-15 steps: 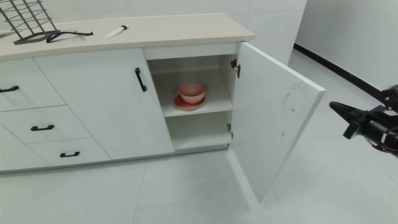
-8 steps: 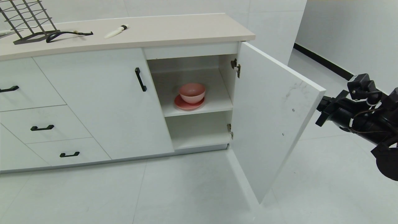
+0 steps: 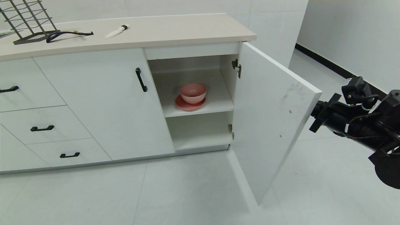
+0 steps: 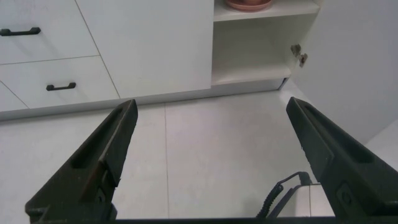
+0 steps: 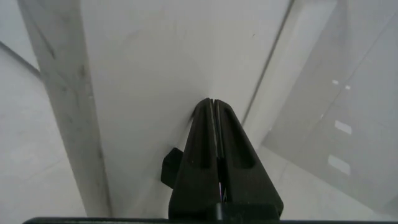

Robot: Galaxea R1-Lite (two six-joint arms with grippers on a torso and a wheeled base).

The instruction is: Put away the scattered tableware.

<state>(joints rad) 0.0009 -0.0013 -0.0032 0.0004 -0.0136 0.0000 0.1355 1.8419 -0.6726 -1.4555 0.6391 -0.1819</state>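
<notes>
Cabinet: a long white floor cabinet (image 3: 93, 100) stands along the far wall. Its right-hand door (image 3: 272, 118) is swung out toward the near right, and its left door is shut, with a black bar handle (image 3: 141, 80). Drawers with black handles (image 3: 42, 128) are stacked at the left.
Upper shelf: a pink round bowl (image 3: 193, 92) sits upright on a darker pink round plate (image 3: 189, 107), near the shelf's front edge.
Countertop: on the beige worktop (image 3: 175, 29), at the far left, stands a black wire rack (image 3: 26, 18). A black curved utensil (image 3: 67, 34) lies just beside it, and a white-handled utensil with a black band (image 3: 117, 31) lies a little to the right.
Room: pale tiled floor (image 3: 187, 193); a white wall with a black skirting strip (image 3: 325, 62) at the far right.
Right gripper (image 5: 212, 102): fingers pressed together with nothing between them, the tip set against the outer face of the open door.
Left gripper (image 4: 211, 106): fingers spread wide and holding nothing, above the floor in front of the cabinet.
</notes>
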